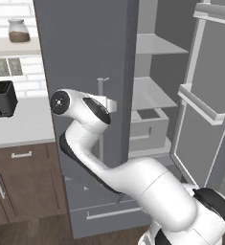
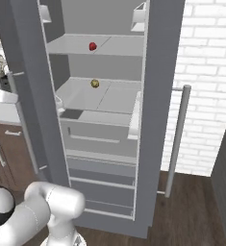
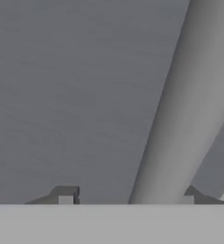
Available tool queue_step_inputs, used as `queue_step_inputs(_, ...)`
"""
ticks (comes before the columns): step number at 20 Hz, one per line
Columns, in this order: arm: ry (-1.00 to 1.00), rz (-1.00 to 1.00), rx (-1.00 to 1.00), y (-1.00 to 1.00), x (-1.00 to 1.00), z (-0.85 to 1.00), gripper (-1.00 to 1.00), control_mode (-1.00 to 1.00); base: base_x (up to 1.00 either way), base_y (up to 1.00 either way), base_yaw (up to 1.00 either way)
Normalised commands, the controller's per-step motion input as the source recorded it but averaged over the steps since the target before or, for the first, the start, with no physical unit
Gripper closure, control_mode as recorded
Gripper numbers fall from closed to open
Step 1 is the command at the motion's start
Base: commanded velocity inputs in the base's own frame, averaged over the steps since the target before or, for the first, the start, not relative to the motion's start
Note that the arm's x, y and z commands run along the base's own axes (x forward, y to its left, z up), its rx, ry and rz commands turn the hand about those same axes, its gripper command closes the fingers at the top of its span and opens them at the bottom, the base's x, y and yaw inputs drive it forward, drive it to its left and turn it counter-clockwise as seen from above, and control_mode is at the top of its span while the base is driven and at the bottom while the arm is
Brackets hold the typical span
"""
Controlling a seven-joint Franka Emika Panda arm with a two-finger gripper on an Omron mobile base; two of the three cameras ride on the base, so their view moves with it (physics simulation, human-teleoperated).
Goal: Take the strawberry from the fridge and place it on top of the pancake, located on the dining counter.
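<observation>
The grey fridge (image 1: pixel 85 57) has its right door (image 1: pixel 205 110) swung open and its left door partly open. Inside, the tiny red strawberry (image 2: pixel 92 46) lies on an upper shelf. My gripper (image 3: pixel 127 195) is up against the partly open left door. The door's silver bar handle (image 3: pixel 180 119) runs between the two fingertips (image 3: pixel 66 194), with a gap on the left side, so the jaws are open around it. From the left base view, my hand (image 1: pixel 110 104) sits beside that handle (image 1: pixel 103 86). The pancake and the dining counter are out of view.
A small yellowish-brown round item (image 2: pixel 94 83) rests on the shelf below the strawberry, above a pale drawer (image 2: pixel 97 127). Left of the fridge, a black toaster (image 1: pixel 1 98) stands on a pale worktop (image 1: pixel 23 124) over brown cabinets (image 1: pixel 23 182). A jar (image 1: pixel 18 30) sits on a wall shelf.
</observation>
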Motion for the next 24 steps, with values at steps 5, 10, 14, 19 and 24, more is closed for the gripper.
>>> queue_step_inputs(5,0.00,-0.23,0.00,0.15,-0.78,0.00,-1.00,-1.00,0.00,0.00,0.00)
queue_step_inputs(10,0.00,-0.21,-0.04,0.23,-0.45,0.00,-1.00,-1.00,0.00,0.00,0.00)
queue_step_inputs(14,-0.01,-0.07,-0.01,0.11,-0.58,0.00,-1.00,-1.00,0.00,0.00,0.00)
queue_step_inputs(19,-0.03,0.13,0.18,-0.34,-0.65,0.02,-1.00,-1.00,0.00,0.00,0.00)
queue_step_inputs(24,-0.03,0.23,0.36,-0.48,-0.41,0.17,-1.00,-1.00,0.00,0.00,0.00)
